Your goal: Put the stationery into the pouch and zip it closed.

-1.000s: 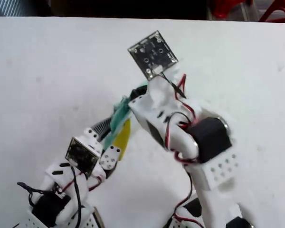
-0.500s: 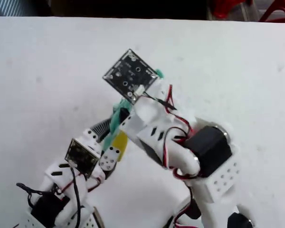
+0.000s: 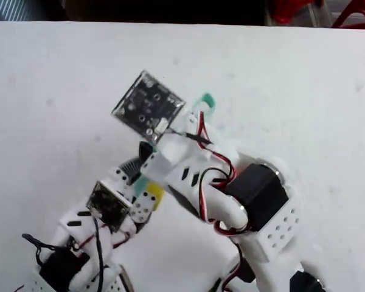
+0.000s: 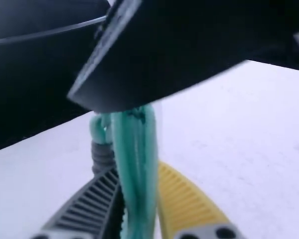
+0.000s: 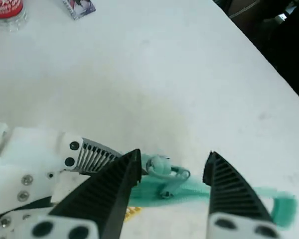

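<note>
Left claw [image 4: 134, 167] clamped tight on edge of teal pouch [image 5: 174, 188], which sits on white counter [image 3: 304, 73]. Pouch contents hidden. Right claw [image 5: 173, 158] wide open, empty, straddling above pouch zipper.

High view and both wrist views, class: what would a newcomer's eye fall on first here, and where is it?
The teal pouch stands out most against the white table, pinched in the left gripper between its grey and yellow fingers. Just above it hangs the right gripper, its black jaws open over the pouch's zipper pull.
</note>
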